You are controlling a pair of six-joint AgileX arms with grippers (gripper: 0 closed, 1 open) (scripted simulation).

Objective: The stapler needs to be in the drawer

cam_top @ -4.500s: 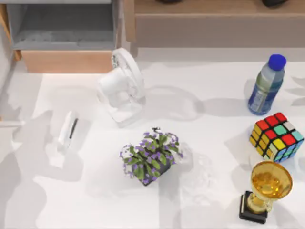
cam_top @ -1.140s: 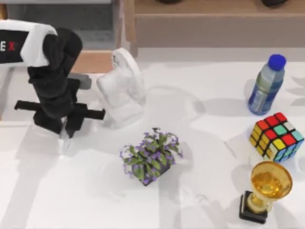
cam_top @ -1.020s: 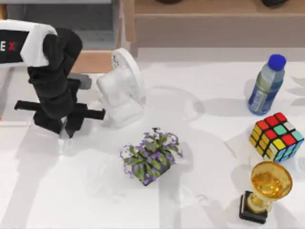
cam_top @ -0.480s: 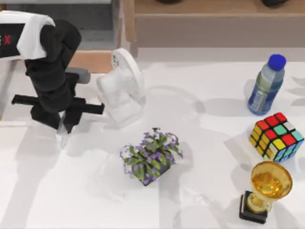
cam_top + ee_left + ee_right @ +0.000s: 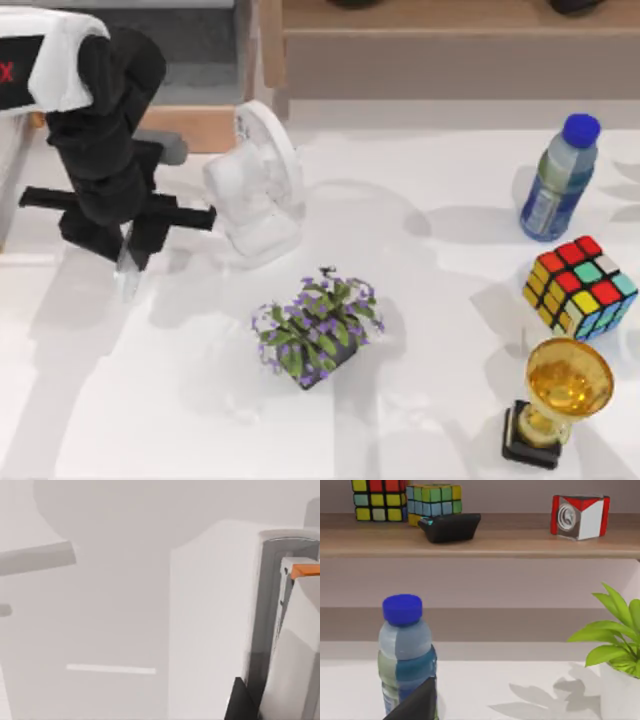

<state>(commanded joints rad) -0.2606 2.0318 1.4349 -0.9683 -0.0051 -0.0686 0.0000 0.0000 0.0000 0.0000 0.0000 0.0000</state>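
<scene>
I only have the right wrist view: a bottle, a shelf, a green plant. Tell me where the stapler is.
Observer: In the top view the stapler is on the table's left side. The left tool appears clamped on it.
Operator: Give me the drawer's state.
Observer: The drawer is open at the back left. Its grey inside shows behind the wood front panel, just beyond the left tool.
Operator: Name anything close to that path.
Observer: A white desk fan stands right beside the left tool, near the drawer's front corner.
</scene>
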